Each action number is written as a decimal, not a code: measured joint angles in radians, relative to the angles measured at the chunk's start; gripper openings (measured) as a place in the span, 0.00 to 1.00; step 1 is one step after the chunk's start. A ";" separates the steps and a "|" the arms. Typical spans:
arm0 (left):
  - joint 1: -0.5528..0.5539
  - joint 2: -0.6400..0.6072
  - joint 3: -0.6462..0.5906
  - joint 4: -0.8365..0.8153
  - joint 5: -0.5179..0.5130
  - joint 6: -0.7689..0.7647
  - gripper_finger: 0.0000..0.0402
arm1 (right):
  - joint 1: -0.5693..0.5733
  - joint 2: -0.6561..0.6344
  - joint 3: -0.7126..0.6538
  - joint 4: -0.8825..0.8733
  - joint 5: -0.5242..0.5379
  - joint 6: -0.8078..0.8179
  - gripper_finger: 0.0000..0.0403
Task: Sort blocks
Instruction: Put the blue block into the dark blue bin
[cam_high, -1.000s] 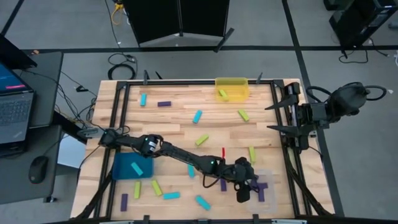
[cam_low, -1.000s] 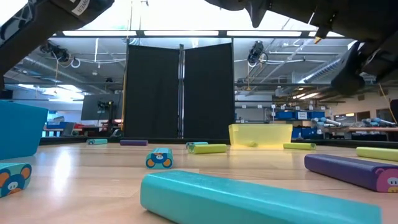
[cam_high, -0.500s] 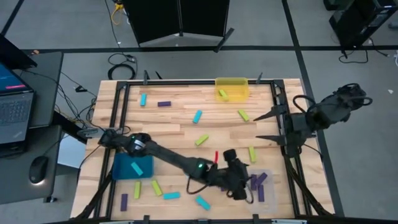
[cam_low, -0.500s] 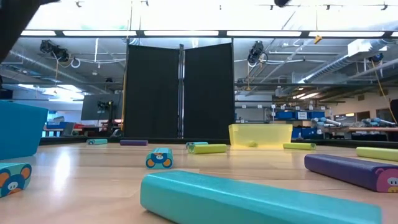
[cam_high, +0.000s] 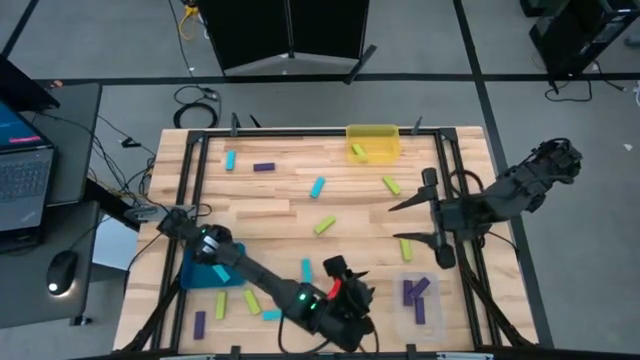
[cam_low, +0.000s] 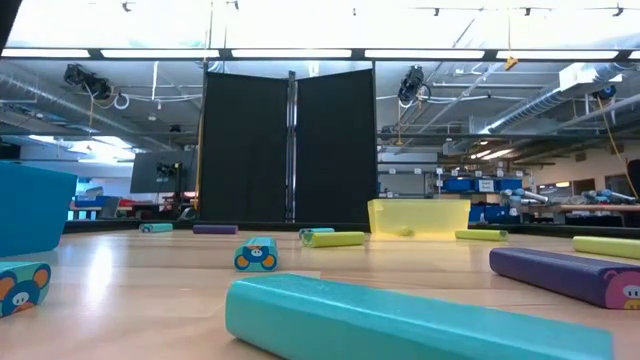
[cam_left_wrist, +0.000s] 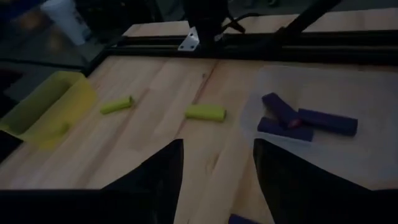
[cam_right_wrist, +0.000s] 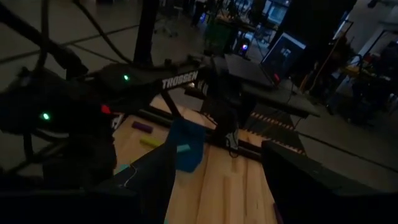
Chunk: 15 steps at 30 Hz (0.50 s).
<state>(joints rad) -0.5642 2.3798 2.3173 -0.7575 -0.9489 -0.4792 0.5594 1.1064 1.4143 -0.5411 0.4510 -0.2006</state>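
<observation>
Cyan, purple and yellow-green blocks lie scattered flat on the wooden table, such as a cyan block (cam_high: 317, 186), a purple block (cam_high: 264, 167) and a yellow-green block (cam_high: 325, 225). Purple blocks (cam_left_wrist: 298, 118) lie in the clear bin (cam_high: 417, 300) at the near right. Another yellow-green block (cam_high: 358, 150) lies in the yellow bin (cam_high: 373, 141). My left gripper (cam_high: 347, 270) hovers open near the near edge, left of the clear bin, with nothing between its fingers (cam_left_wrist: 155, 180). My right gripper (cam_high: 408, 222) is open above the table's right side.
The teal bin (cam_high: 213, 268) stands at the near left with a cyan block in it. A black frame (cam_high: 195, 190) runs around the table. In the low view a cyan block (cam_low: 400, 320) lies close in front and a purple block (cam_low: 565, 275) to its right.
My left gripper has drawn back from over the clear bin toward the table's left and near edge, rising and turning until it points across the table. My right gripper has come in from the right edge toward the table's middle and sunk a little.
</observation>
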 joint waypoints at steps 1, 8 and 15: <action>-0.011 0.000 0.000 -0.005 -0.003 0.000 0.50 | 0.000 0.004 0.000 0.001 0.000 0.000 0.61; -0.061 0.004 -0.026 0.219 0.058 0.120 0.50 | -0.005 0.028 0.000 0.033 -0.008 -0.015 0.61; -0.002 0.004 -0.223 0.785 0.401 0.407 0.49 | -0.026 0.031 0.001 0.078 -0.008 -0.044 0.61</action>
<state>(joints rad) -0.5665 2.3837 2.0941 0.0280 -0.5474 -0.0723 0.5335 1.1378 1.4151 -0.4630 0.4431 -0.2443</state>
